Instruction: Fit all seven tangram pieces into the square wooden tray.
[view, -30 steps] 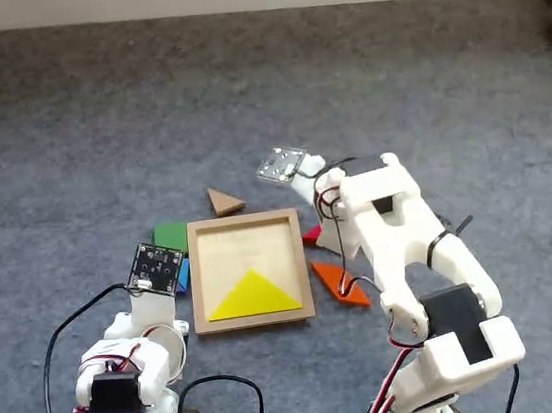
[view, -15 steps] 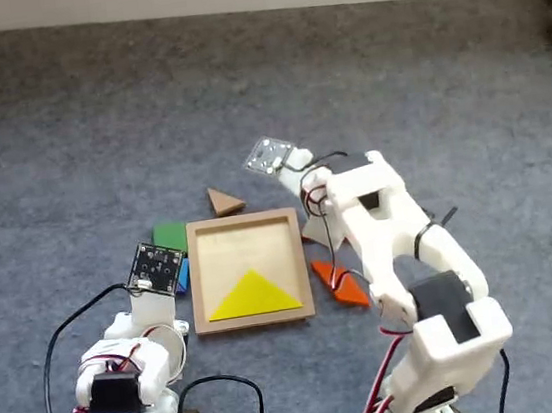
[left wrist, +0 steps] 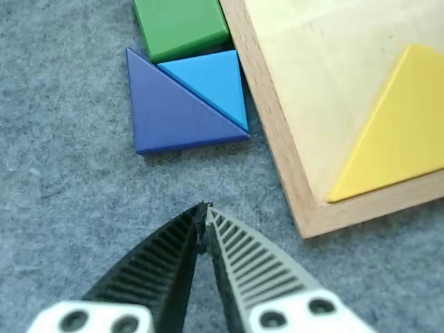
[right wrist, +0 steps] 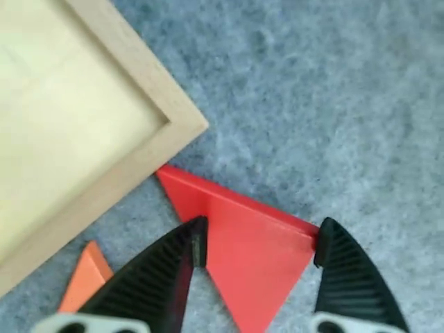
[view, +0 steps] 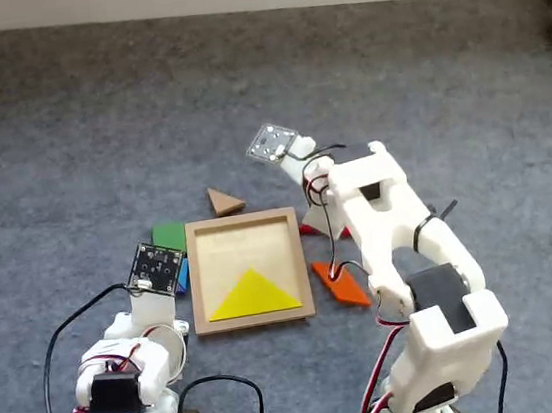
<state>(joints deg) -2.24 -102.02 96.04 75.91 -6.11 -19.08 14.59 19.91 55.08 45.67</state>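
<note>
Jaws of right gripper (right wrist: 260, 244) spread, straddling red triangle (right wrist: 246, 232) beside tray (right wrist: 132, 163) corner. Left gripper (left wrist: 205, 220) pinched closed over carpet (left wrist: 62, 201) near dark blue triangle (left wrist: 170, 114).

Soft even light w/ faint shadows
</note>
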